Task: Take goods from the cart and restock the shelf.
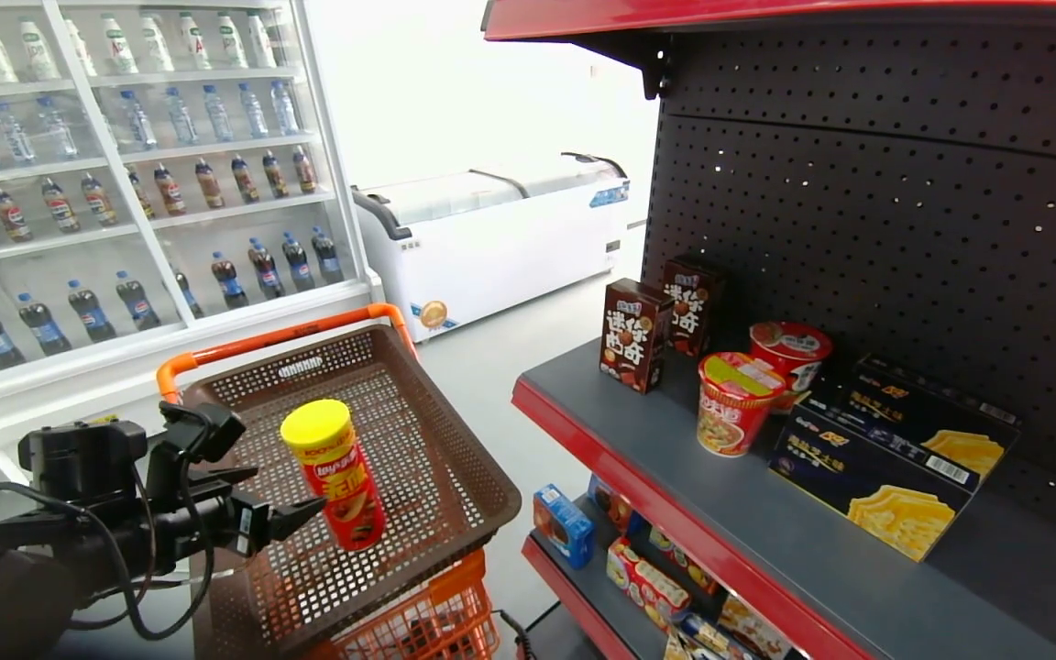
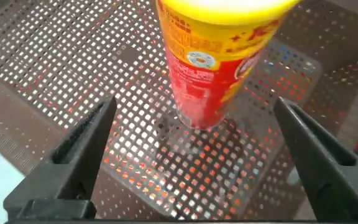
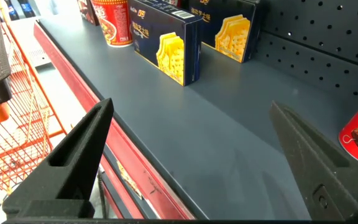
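Cylindrical snack can point(image 1: 345, 472) with a yellow plastic lid and a red printed body carrying yellow and white lettering. It stands on its base on the floor of the brown perforated plastic basket point(image 1: 455, 440), which sits on top of the orange-handled wire cart point(image 1: 436, 623). The left gripper point(image 1: 303, 511) is level with the can's lower body, its two black fingers point(image 2: 86, 149) spread wide. The can sits just ahead of the gap and touches neither finger. The right gripper point(image 3: 191, 109) hangs over a bare stretch of the grey shelf board with red front edge point(image 1: 766, 522), its fingers likewise spread and holding nothing. Farther along the board stand two dark blue boxes with yellow pictures point(image 1: 895, 458), two red noodle cups point(image 1: 734, 403) and two brown cartons point(image 1: 635, 335).
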### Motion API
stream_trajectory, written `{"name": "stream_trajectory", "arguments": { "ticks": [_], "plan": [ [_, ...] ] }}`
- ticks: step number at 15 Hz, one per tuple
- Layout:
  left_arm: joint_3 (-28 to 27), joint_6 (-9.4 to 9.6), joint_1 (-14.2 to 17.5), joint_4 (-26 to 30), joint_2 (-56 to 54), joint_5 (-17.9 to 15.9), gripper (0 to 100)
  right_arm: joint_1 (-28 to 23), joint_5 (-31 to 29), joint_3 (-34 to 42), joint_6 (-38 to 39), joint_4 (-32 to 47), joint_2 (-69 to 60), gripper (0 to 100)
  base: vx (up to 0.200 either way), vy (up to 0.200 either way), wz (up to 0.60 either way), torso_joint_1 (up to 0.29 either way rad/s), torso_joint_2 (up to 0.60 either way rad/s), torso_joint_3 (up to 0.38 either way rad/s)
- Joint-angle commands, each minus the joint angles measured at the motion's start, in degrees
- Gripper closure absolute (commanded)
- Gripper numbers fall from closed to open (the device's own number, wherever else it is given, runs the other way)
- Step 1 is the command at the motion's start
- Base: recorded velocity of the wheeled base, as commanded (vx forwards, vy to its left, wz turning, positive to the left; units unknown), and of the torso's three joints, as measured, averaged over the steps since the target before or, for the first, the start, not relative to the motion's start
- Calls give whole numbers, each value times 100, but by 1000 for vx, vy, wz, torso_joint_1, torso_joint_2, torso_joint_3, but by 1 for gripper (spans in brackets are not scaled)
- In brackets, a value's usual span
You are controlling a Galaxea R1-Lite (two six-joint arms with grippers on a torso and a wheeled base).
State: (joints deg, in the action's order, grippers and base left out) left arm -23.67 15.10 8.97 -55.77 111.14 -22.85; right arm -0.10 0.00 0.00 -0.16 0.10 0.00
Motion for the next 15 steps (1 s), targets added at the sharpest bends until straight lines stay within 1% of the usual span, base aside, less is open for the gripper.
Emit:
{"name": "stream_trajectory", "arguments": {
  "ticks": [1, 4, 5, 6, 9, 13, 14, 15],
  "plan": [
    [-313, 19, -124, -215, 777, 184, 0, 1, 0, 0, -2, -1, 0, 0, 0, 0, 0, 0, 0, 0],
    [-726, 45, -220, -522, 1270, 210, 0, 1, 0, 0, -2, -1, 9, 0, 0, 0, 0, 0, 0, 0],
    [-797, 107, -256, -531, 1340, 202, 0, 1, 0, 0, -2, -1, 0, 0, 0, 0, 0, 0, 0, 0],
    [-920, 239, -335, -531, 1489, 184, 0, 1, 0, 0, -2, -1, 9, 0, 0, 0, 0, 0, 0, 0],
    [-1183, 239, -563, -540, 1656, 193, 0, 1, 0, 0, -2, -1, 0, 0, 0, 0, 0, 0, 0, 0],
    [-1333, 247, -660, -522, 1797, 210, 0, 1, 0, 0, -2, -1, 9, 0, 0, 0, 0, 0, 0, 0],
    [-1359, 283, -686, -540, 1806, 202, 0, 1, 0, 0, -2, -1, 9, 0, 0, 0, 0, 0, 0, 0],
    [-1491, 283, -686, -540, 1841, 193, 0, 1, 0, 0, -2, -1, 0, 0, 0, 0, 0, 0, 0, 0]
  ]
}}
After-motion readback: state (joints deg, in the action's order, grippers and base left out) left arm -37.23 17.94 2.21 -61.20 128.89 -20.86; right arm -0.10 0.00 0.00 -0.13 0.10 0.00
